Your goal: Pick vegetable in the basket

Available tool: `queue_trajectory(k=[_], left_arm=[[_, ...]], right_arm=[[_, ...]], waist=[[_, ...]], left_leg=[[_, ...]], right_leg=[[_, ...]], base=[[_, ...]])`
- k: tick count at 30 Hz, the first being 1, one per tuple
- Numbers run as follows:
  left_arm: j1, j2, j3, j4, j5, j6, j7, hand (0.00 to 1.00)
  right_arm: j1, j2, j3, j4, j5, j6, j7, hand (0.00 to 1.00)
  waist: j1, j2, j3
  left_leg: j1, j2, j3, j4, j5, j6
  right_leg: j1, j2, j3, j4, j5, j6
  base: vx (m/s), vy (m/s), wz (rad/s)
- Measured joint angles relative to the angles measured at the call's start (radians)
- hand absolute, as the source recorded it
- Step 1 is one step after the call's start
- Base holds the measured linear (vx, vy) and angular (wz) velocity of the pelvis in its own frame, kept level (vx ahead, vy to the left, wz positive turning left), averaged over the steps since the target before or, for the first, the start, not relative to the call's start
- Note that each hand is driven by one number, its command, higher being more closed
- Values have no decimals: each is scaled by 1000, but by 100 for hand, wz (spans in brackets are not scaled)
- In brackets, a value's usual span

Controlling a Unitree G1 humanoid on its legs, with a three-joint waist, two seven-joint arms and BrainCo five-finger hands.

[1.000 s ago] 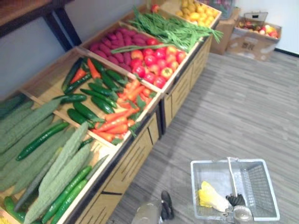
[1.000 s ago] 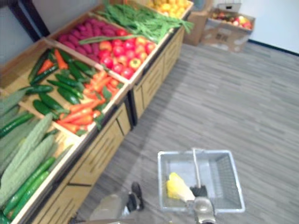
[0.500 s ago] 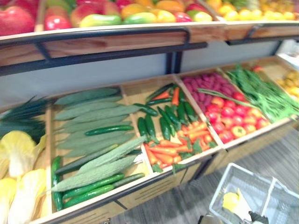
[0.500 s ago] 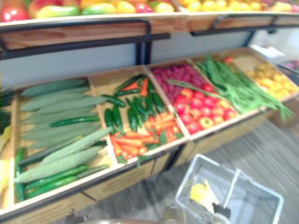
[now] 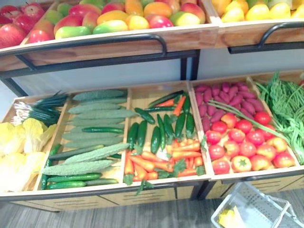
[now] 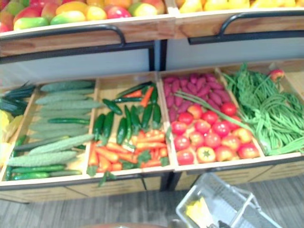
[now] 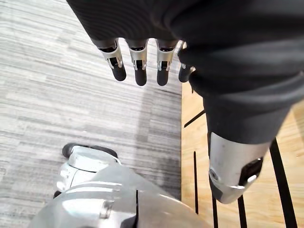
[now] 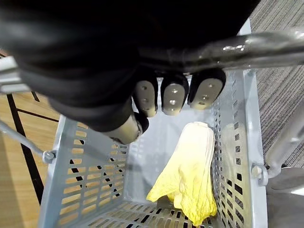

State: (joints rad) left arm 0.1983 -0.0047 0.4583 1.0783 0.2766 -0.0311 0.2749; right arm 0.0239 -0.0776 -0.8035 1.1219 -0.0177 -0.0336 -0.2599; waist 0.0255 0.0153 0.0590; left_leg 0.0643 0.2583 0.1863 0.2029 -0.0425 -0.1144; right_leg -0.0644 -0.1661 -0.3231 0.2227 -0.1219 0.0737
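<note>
Camera has swung onto stand [image 5: 142,194]; right hand [image 8: 172,97] grips basket handle [image 8: 247,47] above cabbage [image 8: 190,175].

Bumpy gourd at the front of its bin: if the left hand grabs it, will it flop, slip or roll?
Probably stiff: the bumpy gourd lies straight, unbent, beside the cucumbers. Its ridged skin likely grips better than their glossy skin. Being long and rounded, it may roll if nudged, and tip if held near one end.

Fruit [image 5: 118,19] on upper shelf [image 5: 142,42], wooden stand [image 5: 142,195], grey floor [image 7: 57,95]
</note>
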Motion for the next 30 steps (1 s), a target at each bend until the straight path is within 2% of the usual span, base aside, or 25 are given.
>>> queue_trajectory(k=[2,4,6,7,9,10,12,15,20,21,24,27,30], left_arm=[[-3,5,-3,8,0,1,-3,0],[-7,6,13,17,1,18,-3,0],[-13,8,23,15,2,21,-1,0],[-17,6,35,11,2,21,1,0],[-18,4,51,-4,2,21,2,0],[-19,10,70,-27,1,22,5,0],[-15,14,111,-76,0,21,26,0],[-16,17,178,-170,-5,17,74,0],[-4,-5,224,-446,-39,-14,241,0],[6,-24,205,-579,-37,-23,295,0],[32,-52,117,-814,-11,-48,356,0],[33,-68,10,-996,59,-57,373,0],[43,-59,-91,-1136,133,-75,375,0]], right_arm=[[9,-1,29,5,0,0,0,100],[22,-4,62,-8,0,-1,0,100],[26,-3,65,-10,0,-3,0,100],[34,-3,65,-16,0,-3,0,100],[42,-1,66,-28,-1,-3,0,100],[47,10,69,-41,-1,-4,3,100],[64,19,71,-60,-1,-5,6,100],[99,24,75,-103,-1,-17,8,100],[131,32,77,-135,-1,-40,8,100],[134,35,79,-135,-1,-44,8,100],[139,38,105,-132,0,-48,6,100],[142,41,123,-126,0,-61,5,100],[144,45,156,-123,19,-62,1,100]], waist=[[-9,-2,1],[-23,1,2],[-26,3,7],[-26,-7,15],[-26,13,12],[-26,1,15],[-26,-3,18],[-25,-2,12],[-21,8,8],[-20,10,7],[-14,4,5],[5,-4,2],[7,-19,0]], left_leg=[[21,3,51,-60,19,-3],[43,-3,62,-184,35,-7],[41,-23,66,-207,34,-8],[39,-32,71,-216,23,-20],[32,-34,74,-220,-13,-37],[26,-53,75,-214,-16,-32],[27,-74,78,-216,-25,-19],[27,-92,81,-215,-35,-16],[34,-88,79,-218,-36,-24],[41,-86,77,-222,-36,-24],[43,-86,74,-220,-36,-24],[43,-86,75,-218,-36,-24],[44,-82,78,-215,-37,-26]], right_leg=[[8,12,-12,-24,4,-2],[21,29,-47,-107,55,18],[35,24,-56,-144,85,29],[45,19,-56,-169,104,35],[59,21,-61,-200,131,42],[70,12,-51,-233,155,45],[84,-6,-49,-262,179,52],[90,-21,-43,-274,187,59],[92,-14,-42,-275,190,62],[99,-11,-46,-275,190,62],[107,-12,-50,-275,190,61],[107,-13,-51,-273,190,61],[109,-12,-51,-270,189,62]], base=[[-74,-72,36],[-115,71,39],[-98,117,27],[-97,115,28],[-71,112,15],[-77,156,5],[-56,128,5],[-2,59,-1],[65,9,0],[87,7,4],[60,13,7],[0,0,0],[-11,-2,-1]])
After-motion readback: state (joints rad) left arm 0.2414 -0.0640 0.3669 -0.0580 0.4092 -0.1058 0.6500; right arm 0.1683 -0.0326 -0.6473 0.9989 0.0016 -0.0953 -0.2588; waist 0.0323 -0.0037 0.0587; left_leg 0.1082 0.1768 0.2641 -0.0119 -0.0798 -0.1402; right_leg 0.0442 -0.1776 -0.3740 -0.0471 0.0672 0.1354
